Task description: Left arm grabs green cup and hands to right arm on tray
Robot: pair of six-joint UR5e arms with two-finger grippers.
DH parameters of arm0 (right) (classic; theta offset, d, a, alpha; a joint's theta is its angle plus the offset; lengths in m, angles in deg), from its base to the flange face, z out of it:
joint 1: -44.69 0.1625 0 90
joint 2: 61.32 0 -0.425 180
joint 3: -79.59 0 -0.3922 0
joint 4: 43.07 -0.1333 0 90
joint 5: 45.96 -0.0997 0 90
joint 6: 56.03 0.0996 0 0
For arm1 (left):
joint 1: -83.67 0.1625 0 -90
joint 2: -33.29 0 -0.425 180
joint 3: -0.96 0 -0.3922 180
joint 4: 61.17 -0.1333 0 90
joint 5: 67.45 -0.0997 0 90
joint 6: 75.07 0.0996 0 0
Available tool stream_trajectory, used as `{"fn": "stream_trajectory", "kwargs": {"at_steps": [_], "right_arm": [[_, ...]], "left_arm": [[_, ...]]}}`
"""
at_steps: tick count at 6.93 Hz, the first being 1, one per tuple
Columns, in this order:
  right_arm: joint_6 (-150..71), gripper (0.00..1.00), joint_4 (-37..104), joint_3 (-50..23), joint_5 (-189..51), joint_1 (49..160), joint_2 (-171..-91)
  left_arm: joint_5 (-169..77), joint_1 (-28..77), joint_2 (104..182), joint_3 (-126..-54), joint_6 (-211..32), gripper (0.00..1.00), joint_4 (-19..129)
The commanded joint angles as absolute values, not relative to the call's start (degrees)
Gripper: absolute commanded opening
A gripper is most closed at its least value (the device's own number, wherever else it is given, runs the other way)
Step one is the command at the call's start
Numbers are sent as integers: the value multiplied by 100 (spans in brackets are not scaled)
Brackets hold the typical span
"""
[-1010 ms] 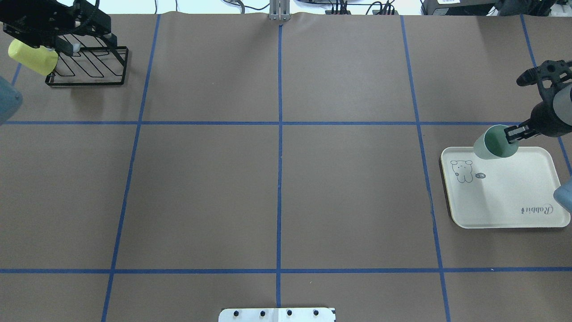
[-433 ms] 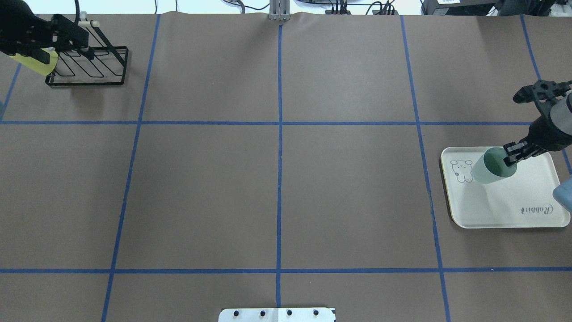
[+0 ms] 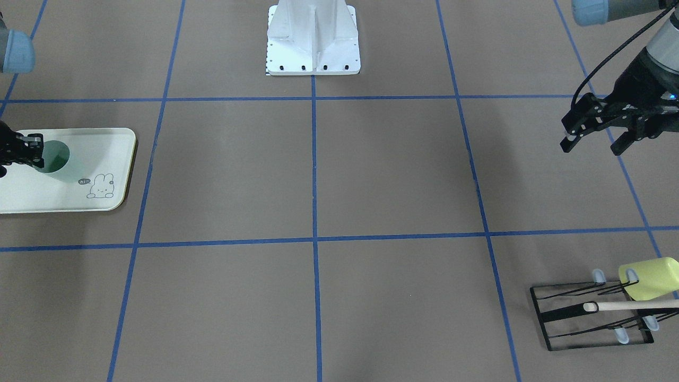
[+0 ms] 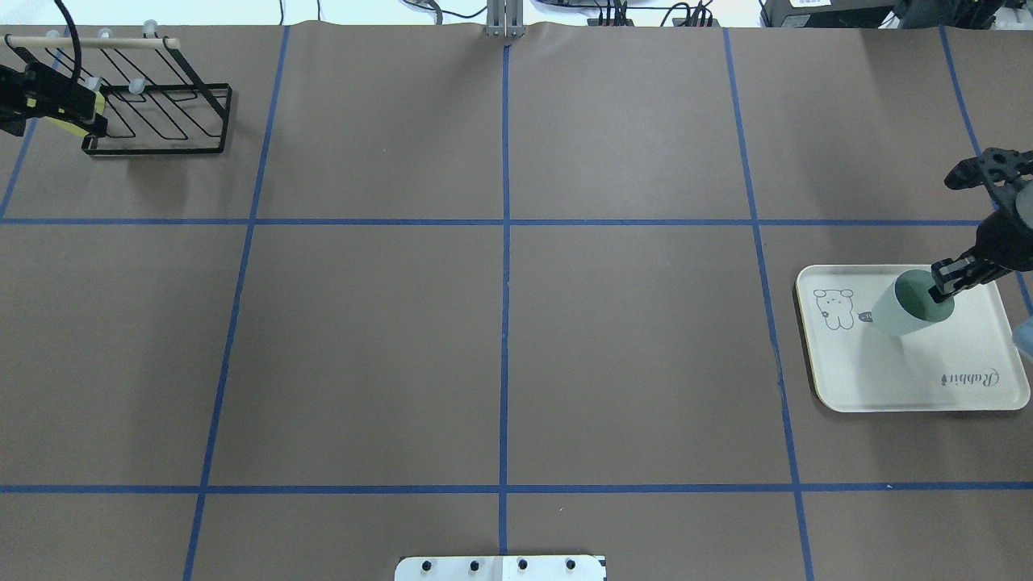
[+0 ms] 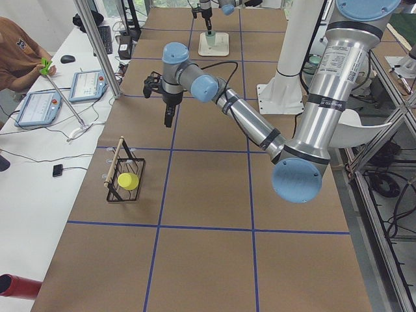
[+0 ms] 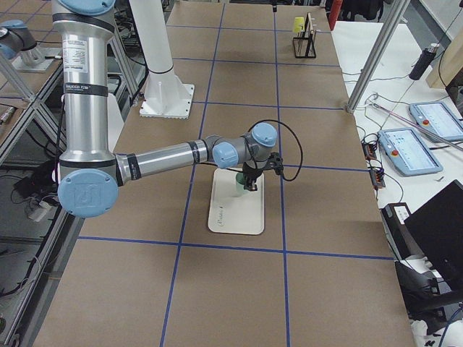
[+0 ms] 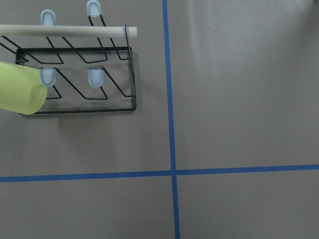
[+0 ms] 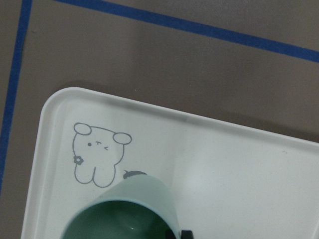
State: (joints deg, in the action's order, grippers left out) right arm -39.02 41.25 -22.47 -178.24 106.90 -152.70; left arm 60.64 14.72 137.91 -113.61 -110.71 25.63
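Mint-green plastic, thin-walled and light: the cup [image 4: 892, 313] is likely to tip easily, so the set-down needs care. My right end effector [image 4: 941, 289] is clamped on the cup's rim, with one finger apparently inside the mouth and one outside the wall. The cup is over the tray [image 4: 912, 379], just beside the rabbit drawing [image 4: 834, 309] and well inside the tray's lip. I cannot tell whether its base touches the tray. The side view suggests it is at the surface or just above it.

Step in hand, as I judge it: place and release. The task looks close to its end.

Procedure:
1. Lower straight down until the base sits flat. Do not push sideways, as the tray may slide on the bench [image 4: 629, 347].
2. Hold the cup upright. A rim grip gives little control over tilt, so move slowly.
3. Part the fingers only enough to free the wall.
4. Lift vertically until the inner finger clears the rim. A slanted exit could hook the rim and topple the cup.

My left end effector [image 3: 593, 144] is empty, with its fingers apart. It hangs above the bench near the rack [image 3: 563, 312] that carries a yellow cup [image 3: 650, 278]. It is well apart from the tray and has no part in this step.
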Motion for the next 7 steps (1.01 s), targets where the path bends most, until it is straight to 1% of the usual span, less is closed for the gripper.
{"fn": "stream_trajectory", "kwargs": {"at_steps": [1,2,3,4,6,7], "right_arm": [[-4328,14,4113,-2078,-17850,10752,-15229],[-4328,86,4095,-2069,-17833,10762,-15229],[-4328,99,4078,-2095,-17859,10831,-15238],[-4346,99,4095,-2104,-17894,10936,-15238],[-4494,99,4139,-2157,-18357,11514,-15229],[-4800,99,4261,-2157,-18578,11796,-15238]], "left_arm": [[6060,1311,13595,-11374,-10691,100,2566],[6060,1196,13499,-11365,-10419,100,2566],[6052,1099,13472,-11330,-10269,100,2566],[6052,1072,13471,-11304,-10224,100,2566],[6034,1037,13393,-11295,-10188,100,2566],[5973,976,13271,-11234,-9718,100,2557]]}}
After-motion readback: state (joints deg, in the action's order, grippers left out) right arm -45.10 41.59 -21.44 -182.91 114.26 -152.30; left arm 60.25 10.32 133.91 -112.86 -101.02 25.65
